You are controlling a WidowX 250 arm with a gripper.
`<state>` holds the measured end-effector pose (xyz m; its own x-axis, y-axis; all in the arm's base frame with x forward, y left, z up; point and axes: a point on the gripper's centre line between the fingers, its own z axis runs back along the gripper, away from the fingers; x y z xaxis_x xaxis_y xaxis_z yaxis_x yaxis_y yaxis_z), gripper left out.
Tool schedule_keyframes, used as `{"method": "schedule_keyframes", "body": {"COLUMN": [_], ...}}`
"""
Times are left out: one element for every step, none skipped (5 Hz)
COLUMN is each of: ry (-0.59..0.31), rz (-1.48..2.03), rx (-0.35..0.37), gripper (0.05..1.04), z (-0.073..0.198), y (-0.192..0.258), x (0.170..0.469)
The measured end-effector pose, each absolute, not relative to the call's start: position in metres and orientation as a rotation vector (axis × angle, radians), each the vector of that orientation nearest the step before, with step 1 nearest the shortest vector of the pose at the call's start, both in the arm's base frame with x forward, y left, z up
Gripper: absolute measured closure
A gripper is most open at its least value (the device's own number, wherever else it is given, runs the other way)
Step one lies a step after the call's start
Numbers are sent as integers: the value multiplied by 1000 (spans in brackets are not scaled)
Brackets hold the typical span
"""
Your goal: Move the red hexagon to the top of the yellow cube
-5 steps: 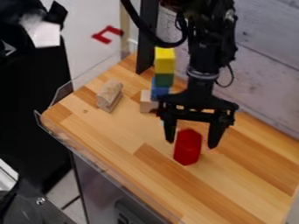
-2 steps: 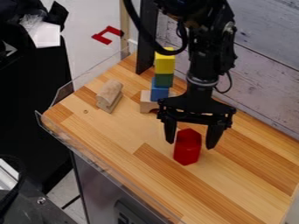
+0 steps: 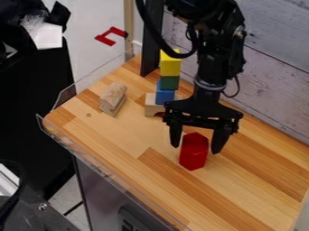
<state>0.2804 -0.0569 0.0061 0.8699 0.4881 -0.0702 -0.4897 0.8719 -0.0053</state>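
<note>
Gripper (image 3: 196,150): spread, pinching nothing that you can see. Its fingers have drawn slightly nearer each other over the last second; the far-right one in view has come inward. Red hexagonal block (image 3: 194,153) unmoved, upright on the wood tabletop (image 3: 124,140), a finger to either side of it. Contact: can't tell.

Arm has shifted only a little, so the blue block (image 3: 164,96) is now less covered. Yellow cube (image 3: 170,67) stays put, atop the green block (image 3: 170,83), which sits on the blue one.

What it means for you: likely lining up or starting the grasp, with lift and placing ahead. Check depth and centring before you squeeze; an off-centre pinch could twist or tip the hexagon. Then lift clear of the stack and lower gently. That tower is narrow and could topple if nudged.
</note>
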Motion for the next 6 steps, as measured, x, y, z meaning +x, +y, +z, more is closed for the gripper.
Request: {"method": "schedule_keyframes", "body": {"ry": [72, 83, 83, 101, 111, 79], "rz": [520, 523, 531, 526, 492, 415], "rx": [-41, -54, -55, -48, -25, -24], "gripper": [113, 358, 380, 380, 380, 380], "z": [3, -2, -2, -2, 18, 66], "y": [-56, -56, -53, -52, -43, -38], "x": [281, 278, 279, 276, 279, 295]}}
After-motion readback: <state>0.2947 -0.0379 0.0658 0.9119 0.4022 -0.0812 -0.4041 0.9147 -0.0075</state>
